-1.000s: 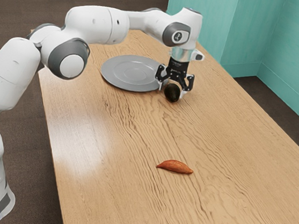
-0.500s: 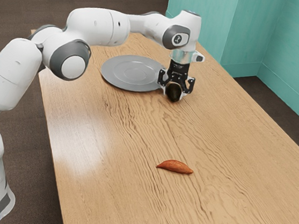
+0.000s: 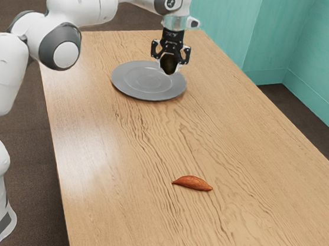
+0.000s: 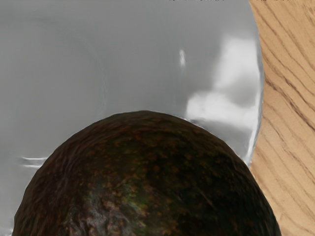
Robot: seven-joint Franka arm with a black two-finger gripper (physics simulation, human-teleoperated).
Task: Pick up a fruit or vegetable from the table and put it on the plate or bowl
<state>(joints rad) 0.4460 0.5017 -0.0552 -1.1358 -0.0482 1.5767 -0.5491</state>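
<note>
A dark, bumpy avocado (image 3: 170, 65) hangs in the air, my gripper (image 3: 172, 66) shut on it from two sides. It hovers above the right part of the grey plate (image 3: 139, 80) as the exterior view shows it. In the wrist view the avocado (image 4: 147, 182) bulges large under my hand, with the grey plate (image 4: 98, 64) spread out behind it and the plate's rim near the wooden table (image 4: 290, 123). An orange sweet potato (image 3: 192, 183) lies on the table far toward the front, well away from my hand.
The long wooden table (image 3: 127, 163) runs from the plate toward the front. Teal walls (image 3: 271, 16) stand close past the table's edge on the exterior view's right. Dark floor surrounds the table.
My gripper closed on the avocado beside the plate, lifted it off the table and carried it up and toward the exterior view's left, over the plate. The sweet potato has not moved.
</note>
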